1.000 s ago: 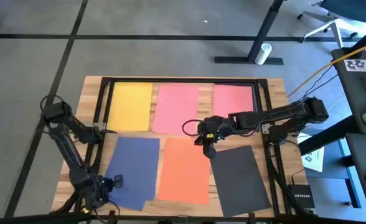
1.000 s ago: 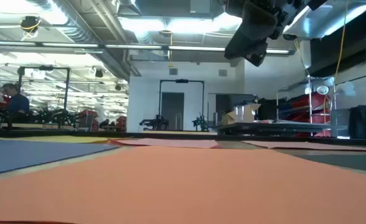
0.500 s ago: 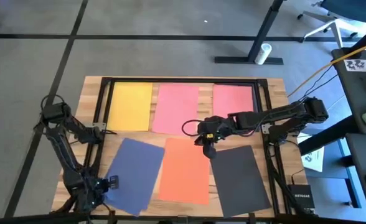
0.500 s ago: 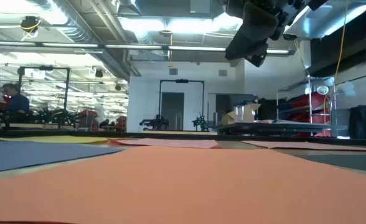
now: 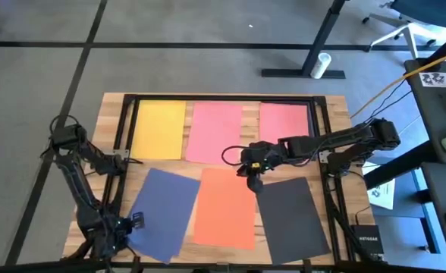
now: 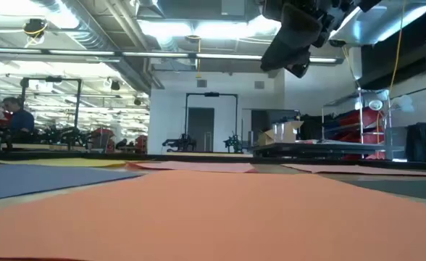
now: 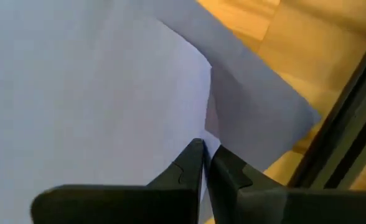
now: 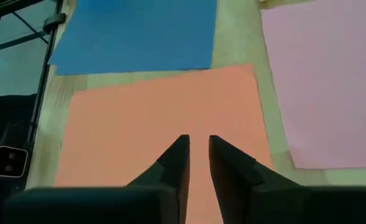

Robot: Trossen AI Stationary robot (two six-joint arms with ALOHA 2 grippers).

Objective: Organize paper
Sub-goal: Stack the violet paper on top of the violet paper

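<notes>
The left end effector (image 5: 137, 221) sits at the near left corner of the table (image 5: 111, 121), its fingers (image 7: 192, 167) pressed together on the edge of the navy blue sheet (image 5: 162, 211). The wrist view shows that edge lifted and creased where it is pinched. This sheet lies to the inner side of the left end effector, its long axis running from near to far but tilted, so its far end leans toward the orange sheet (image 5: 224, 208). The left arm is plainly the nearer one to it, and in my judgement the coming move turns on swinging or dragging that tilted sheet square with its neighbours.

Further along the far row lie the yellow sheet (image 5: 159, 130) and two pink sheets (image 5: 215, 132), side by side. The orange sheet lies flat in the near row, long axis near to far. The right end effector (image 5: 255, 180) hovers above the gap between the orange sheet's far corner and the black sheet (image 5: 292, 215), fingers a little apart and gripping nothing (the low view shows it well clear of the table).

Against the frame a second ago, the navy blue sheet lies essentially as it did; the right arm has not moved.
</notes>
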